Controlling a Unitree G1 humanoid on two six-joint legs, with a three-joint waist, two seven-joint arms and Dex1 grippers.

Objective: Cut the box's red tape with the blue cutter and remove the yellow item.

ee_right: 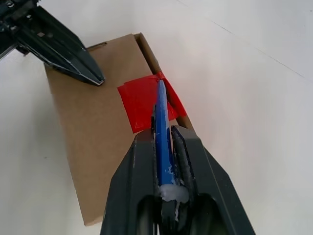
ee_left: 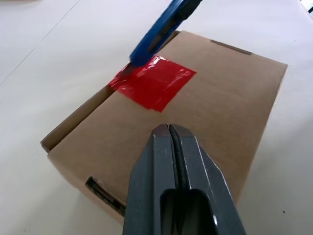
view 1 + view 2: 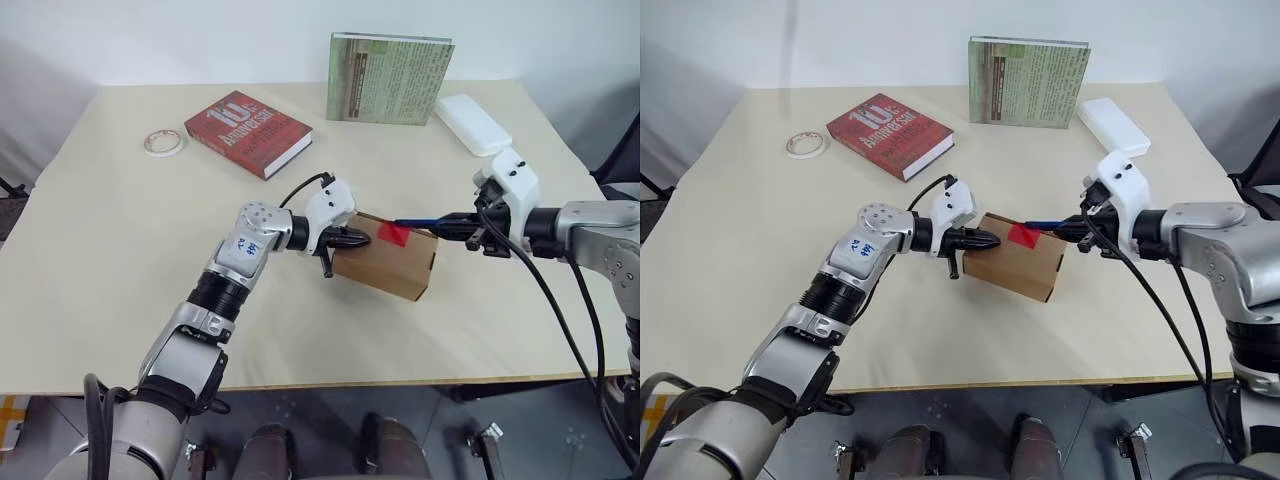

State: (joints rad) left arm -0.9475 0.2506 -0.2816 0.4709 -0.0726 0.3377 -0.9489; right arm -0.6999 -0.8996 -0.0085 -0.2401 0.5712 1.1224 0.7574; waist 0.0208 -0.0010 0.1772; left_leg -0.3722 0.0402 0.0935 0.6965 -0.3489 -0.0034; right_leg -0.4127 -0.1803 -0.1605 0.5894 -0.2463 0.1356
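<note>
We're right at the cutting step. Our right hand (image 1: 164,147) is clamped on the slim dark-blue pen-shaped cutter (image 1: 162,128), and its tip sits on the small bright red square of tape (image 2: 152,84) that bridges the flap seam of the small brown cardboard box (image 3: 385,257). From the right wrist view the blade lies along the tape's middle, pointing toward the box's open edge; whether it has bitten through yet we can't tell, since the tape looks whole apart from some wrinkling near the tip.

Our left hand (image 2: 170,133) has its two black fingers pressed together, gripping nothing, the tips resting on or just above the box's top panel at the end away from the tape. We judge it is there to steady the box against the cutter's push.

So where are we? The cutter is picked up and on the tape: that part is done. Left to do: slice the tape through, lift the flaps, and take the yellow item out. The flaps lie flat, so that item should be inside the closed box.

The box sits mid-worktop (image 3: 120,260), between both hands, with a red hardcover book (image 3: 248,131) well beyond it.
</note>
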